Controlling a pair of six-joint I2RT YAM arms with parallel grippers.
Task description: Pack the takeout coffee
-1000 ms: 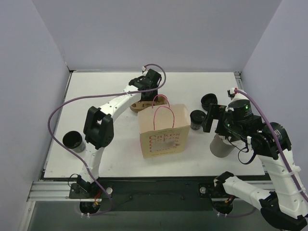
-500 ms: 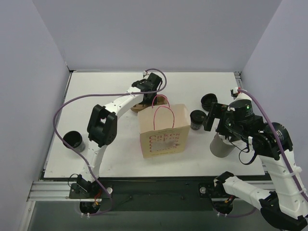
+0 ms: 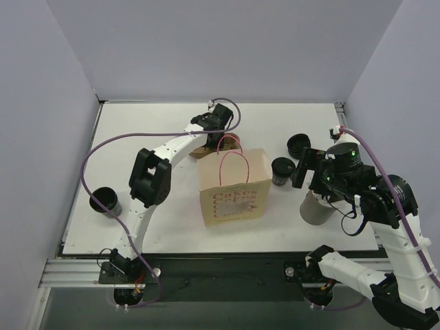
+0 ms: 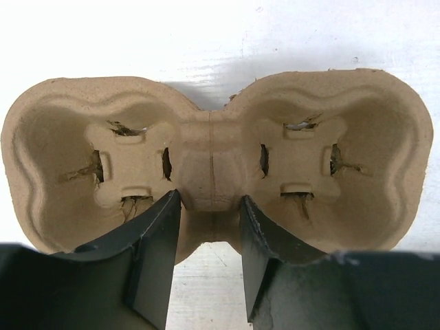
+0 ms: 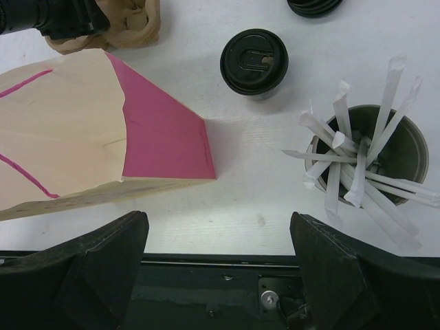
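Note:
A brown pulp tray [image 4: 213,155] with two empty wells lies behind the paper bag [image 3: 232,185]; it also shows in the top view [image 3: 201,149]. My left gripper [image 4: 208,210] straddles the tray's narrow middle, its fingers pressed on both sides of the near wall. A lidded black coffee cup [image 3: 282,170] stands right of the bag, and shows in the right wrist view [image 5: 254,62]. Another black cup [image 3: 105,201] stands at the far left. My right gripper [image 5: 220,268] is wide open and empty, high above the table's near edge.
The bag [image 5: 103,130] stands open with a cream lining. A grey cylinder [image 5: 364,161] holding wrapped straws stands at the right. A stack of loose black lids [image 3: 298,144] lies behind the lidded cup.
The left arm's elbow has swung forward and right while its gripper stays at the tray. The right arm has hardly moved.

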